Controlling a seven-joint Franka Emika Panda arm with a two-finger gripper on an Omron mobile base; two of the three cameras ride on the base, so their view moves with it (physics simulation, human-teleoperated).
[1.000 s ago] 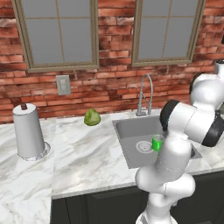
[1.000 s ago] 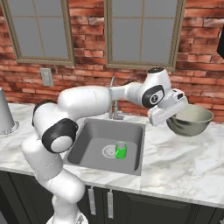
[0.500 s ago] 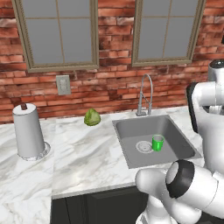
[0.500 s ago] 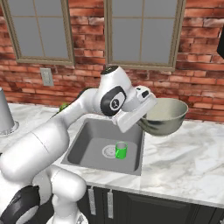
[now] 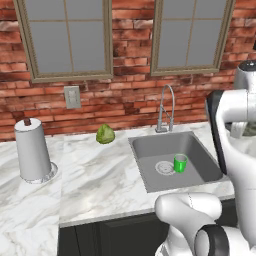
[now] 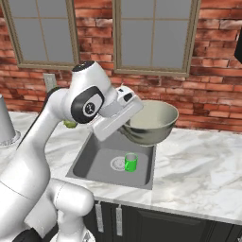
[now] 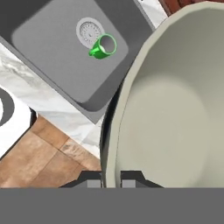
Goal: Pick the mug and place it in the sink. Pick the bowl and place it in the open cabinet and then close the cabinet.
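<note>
The large bowl [image 6: 150, 124], grey-green outside and cream inside, hangs in the air over the right part of the sink [image 6: 92, 160], tilted slightly. My gripper [image 6: 125, 122] is shut on its left rim. In the hand view the bowl [image 7: 175, 109] takes up the right side, with the gripper [image 7: 112, 181] pinching its rim, one fingertip [image 7: 93, 181] outside the wall. The small green mug [image 6: 130, 162] stands upright in the basin beside the drain, also seen as the mug [image 5: 180, 163] and the mug [image 7: 103, 46]. A black sliver [image 6: 238, 45] at the upper right edge may be the cabinet.
A chrome faucet [image 5: 165, 107] stands behind the sink [image 5: 200, 165]. On the marble counter [image 5: 95, 175] lie a pale green leafy ball [image 5: 105, 135] and, farther left, a paper towel roll [image 5: 32, 150]. Brick wall and windows lie behind. Wooden floor [image 7: 43, 153] shows below the counter edge.
The arm has swung the bowl leftward from above the right counter to above the sink's right side, still gripped. The mug has stayed put in the sink.
</note>
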